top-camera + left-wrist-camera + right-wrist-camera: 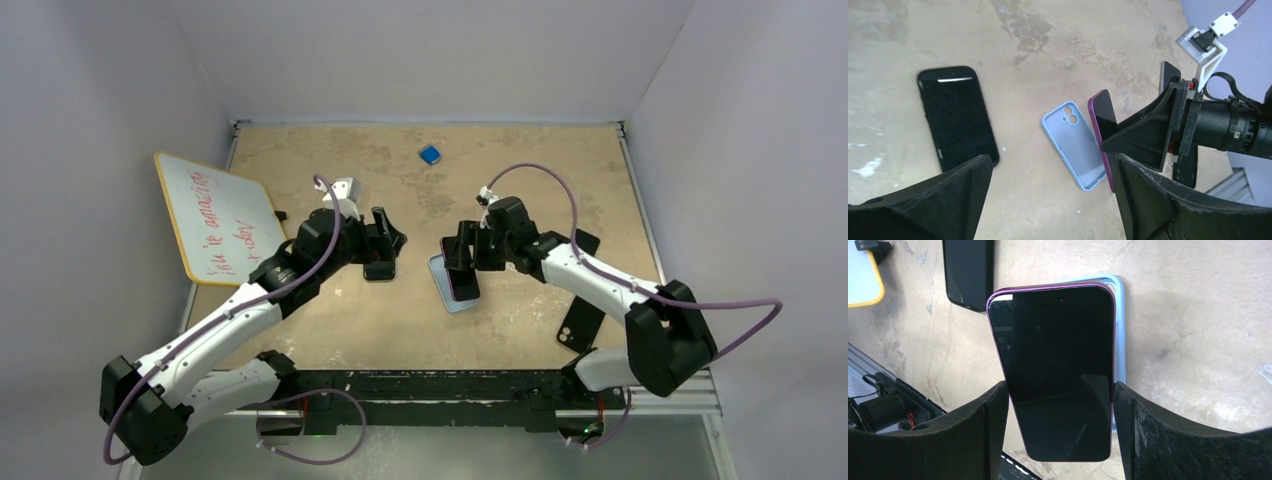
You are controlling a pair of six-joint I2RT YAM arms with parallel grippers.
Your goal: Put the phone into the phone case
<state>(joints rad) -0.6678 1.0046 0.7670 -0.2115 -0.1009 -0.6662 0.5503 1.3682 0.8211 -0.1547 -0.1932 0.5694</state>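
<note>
Phone [1058,370] over case [1073,145], 2nd phone [957,117] left (apart)

Phone [1058,370]: glossy glass screen. Case [1073,147]: matt blue plastic. Table [520,170]: mottled, matt.

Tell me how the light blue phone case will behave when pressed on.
The light blue phone case looks thin-walled and hollow, so it is probably light and flexible. It lies loose on the smooth table, nothing pinning it, so it may slide. The purple phone in the right claw is tilted over it, which could tip one edge up.
</note>
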